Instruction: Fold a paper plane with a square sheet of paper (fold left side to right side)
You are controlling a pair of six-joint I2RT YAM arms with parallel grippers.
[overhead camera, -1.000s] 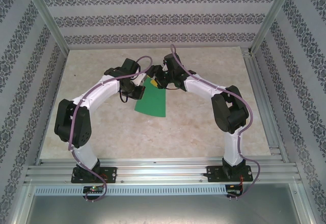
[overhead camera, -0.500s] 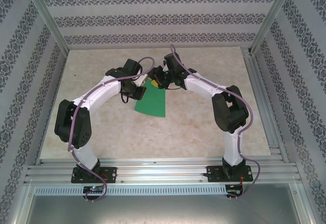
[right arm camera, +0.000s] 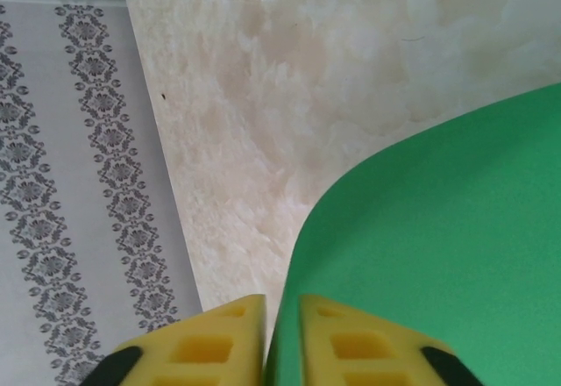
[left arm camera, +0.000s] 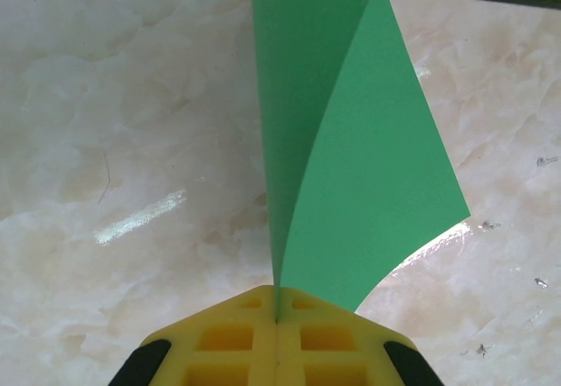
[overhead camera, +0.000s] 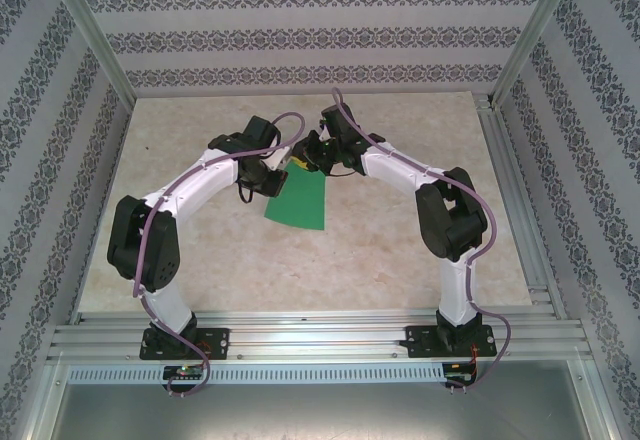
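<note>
Top external view: the square sheet of paper (overhead camera: 300, 205), already creased into a narrower green shape, is held up above the desk (overhead camera: 420, 250) with its long axis running from the two wrists back toward the arm bases, narrow end at the jaws and broad end trailing behind them. Left gripper (left arm camera: 277, 316): jaws pressed together on the paper, pinching it edge-on at what looks like a crease; from that pinch one layer runs straight ahead of the jaws, while a second layer bows out to the right of them. Right gripper (right arm camera: 282, 311): jaws drawn in to a narrow slit with the green edge between them, the sheet spreading ahead and to the right of that grip. Both grips sit just beside each other at the same narrow end, neither arm clearly nearer. Judged from this, the left-to-right fold turns on the bowed layer, which stands to the right of the left jaws, where the fold is meant to go.
</note>
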